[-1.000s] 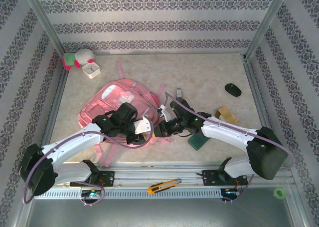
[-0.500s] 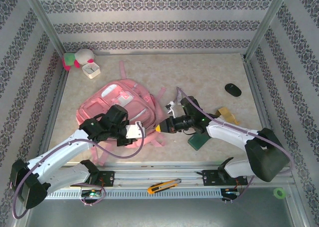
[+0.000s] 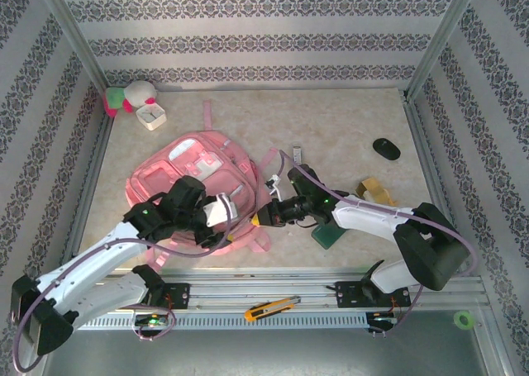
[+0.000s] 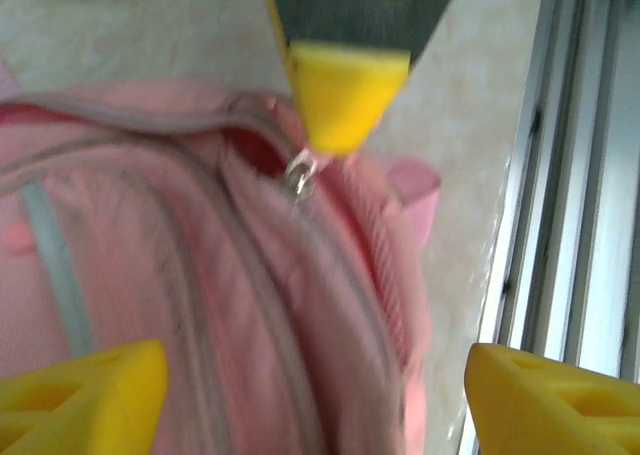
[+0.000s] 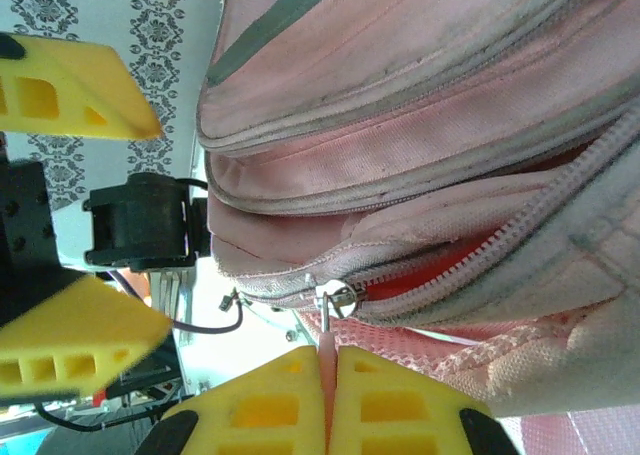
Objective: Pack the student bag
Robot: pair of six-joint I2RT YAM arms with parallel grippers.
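Setting: patterned wallpaper walls around a pale marbled table (image 3: 347, 120), with the student bag (image 3: 198, 173) as landmark, lying flat left of centre.
Far left of the bag: plush toy (image 3: 132, 95) and a small white box (image 3: 152, 116) in the back corner.
Left hand (image 3: 216, 212): over the bag's near edge, fingers (image 4: 85, 390) spread wide, pinching nothing; the bag's fabric lies beneath it.
Bag opening: the main zip is partly undone near the zip pull (image 5: 328, 297), with red lining showing in the gap; what is inside I cannot tell.
Right hand (image 5: 330, 395): at the bag's right edge, fingers pressed together on the zip pull's tab.
Right of the bag: green flat object (image 3: 325, 232), tan block (image 3: 374, 191) and black computer mouse (image 3: 386, 149), all apart from the bag.
Step in hand: likely unzipping the main compartment.
Next move: probably needs the left hand to steady the fabric while the right draws the pull along the zip.
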